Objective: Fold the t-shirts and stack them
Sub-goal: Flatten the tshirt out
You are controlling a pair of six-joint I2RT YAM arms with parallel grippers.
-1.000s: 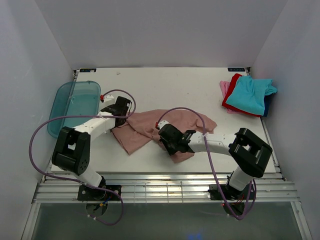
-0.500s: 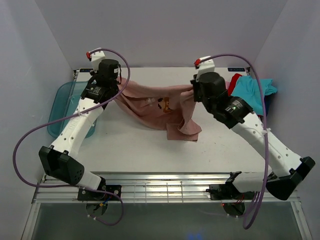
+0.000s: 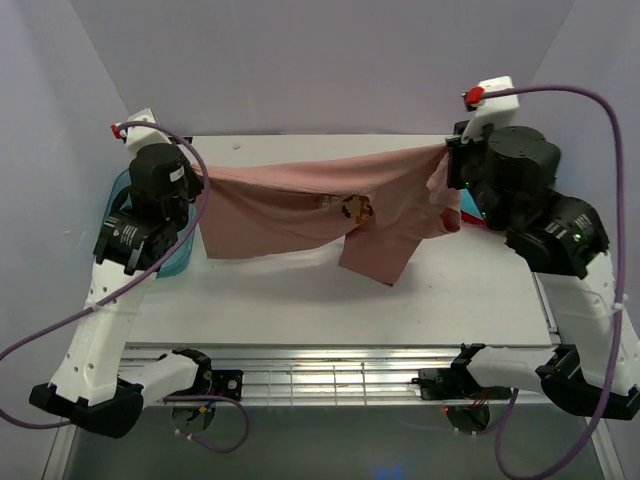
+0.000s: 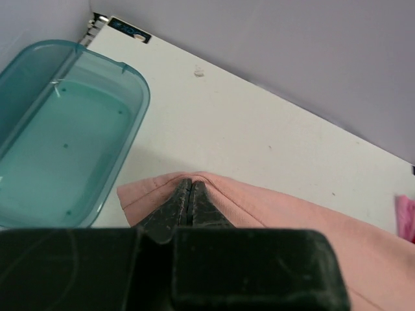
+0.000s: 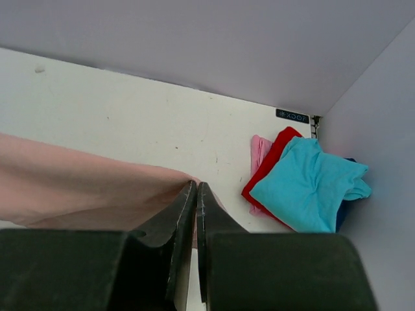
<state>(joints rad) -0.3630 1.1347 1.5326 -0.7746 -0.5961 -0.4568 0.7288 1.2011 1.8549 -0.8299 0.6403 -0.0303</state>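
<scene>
Above table (image 3: 300, 295) w/ teal tray (image 4: 58, 149) at far L, both jaws pinching dusty-pink tee (image 3: 290, 205), stretched btwn them

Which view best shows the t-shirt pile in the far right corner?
Right wrist: the t-shirt pile lies unobstructed, turquoise over red, pink and dark blue. From the top external camera the right arm covers nearly all of it. The left wrist catches only a pink sliver at the frame's right edge.
</scene>
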